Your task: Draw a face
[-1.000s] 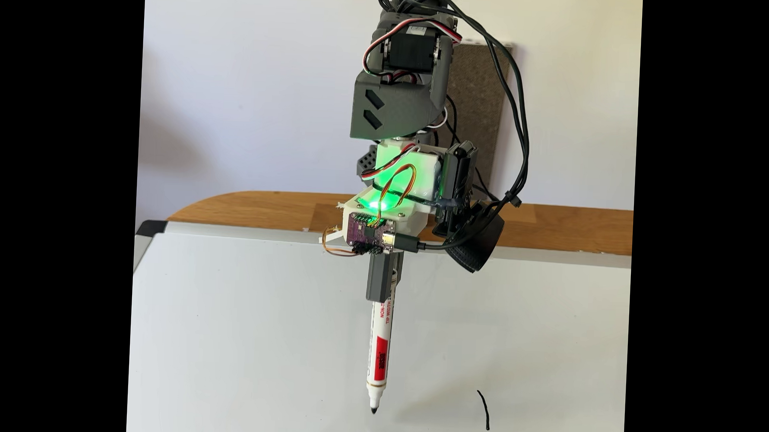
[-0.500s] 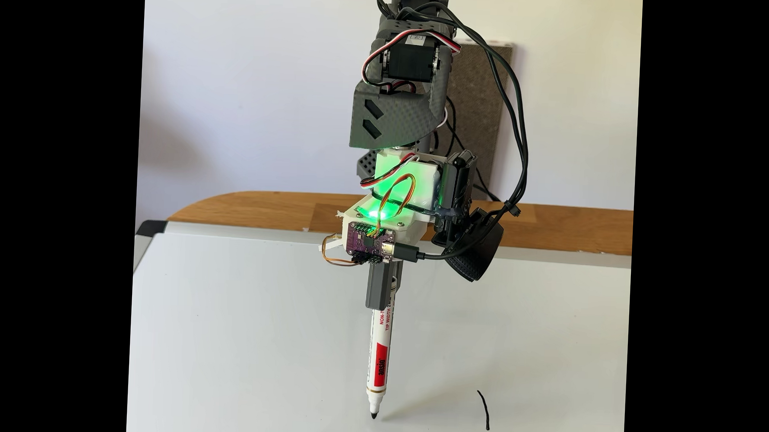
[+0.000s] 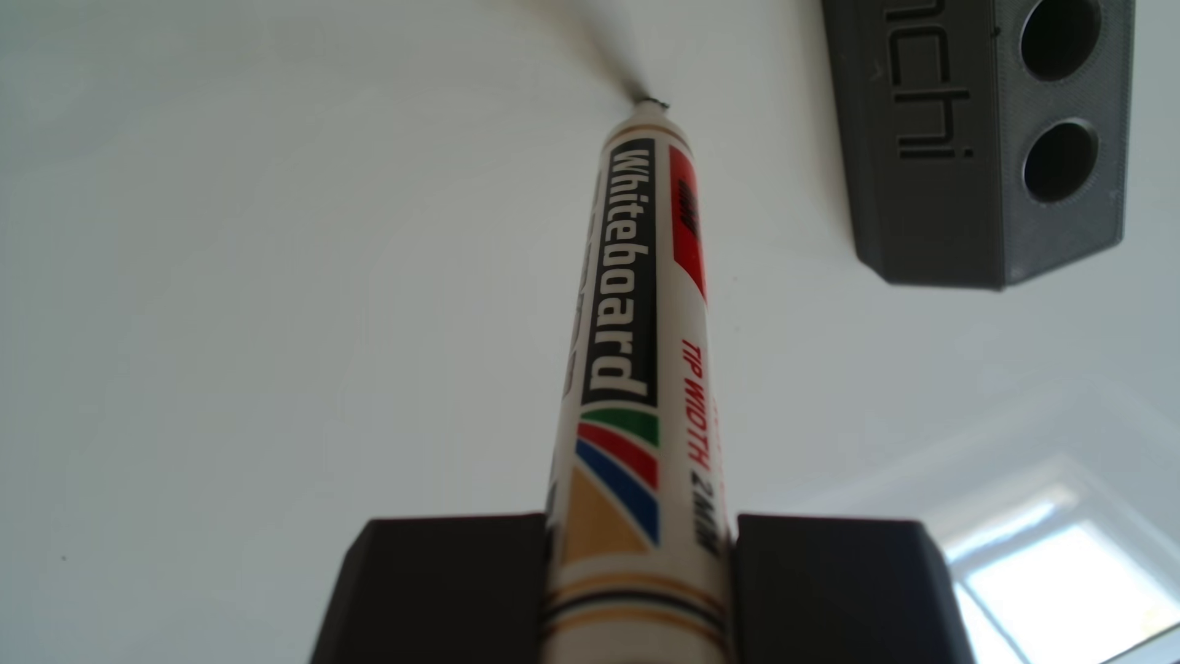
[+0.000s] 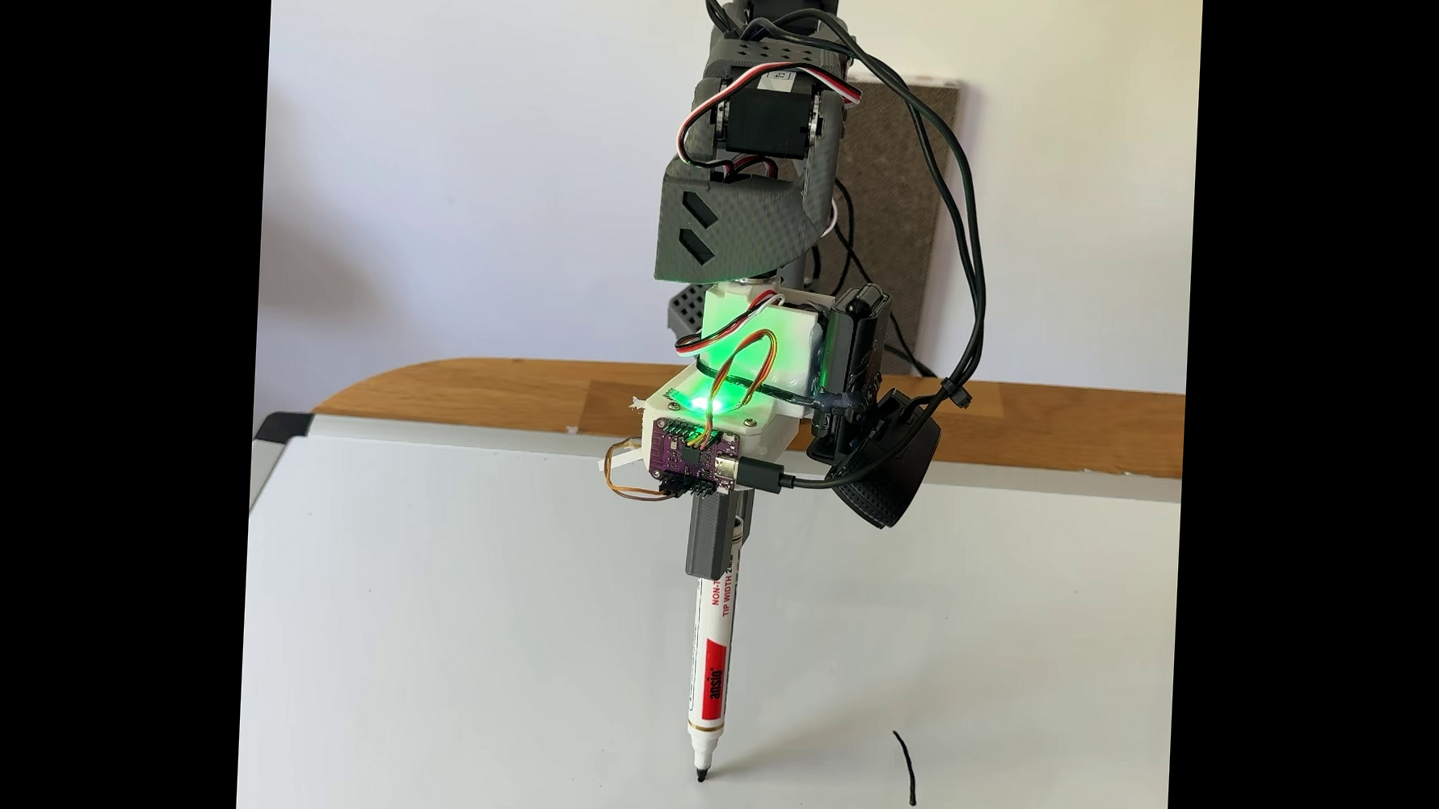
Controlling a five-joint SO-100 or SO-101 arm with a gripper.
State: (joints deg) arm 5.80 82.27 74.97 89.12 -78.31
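Marker (image 4: pixel 709 673) lowered since a second ago; tip now touching whiteboard (image 4: pixel 454 628), left of short curved stroke (image 4: pixel 906 765). Jaws clenched on marker.

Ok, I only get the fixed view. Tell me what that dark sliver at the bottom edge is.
Observer: A grey block lying on the whiteboard, with "nchi" engraved on its side.
Operator: Describe its top.
Observer: The top face has two round holes.
Operator: Check the grip from behind.
Observer: The hand has dark fingers flanking the marker on both sides, tight against the barrel.
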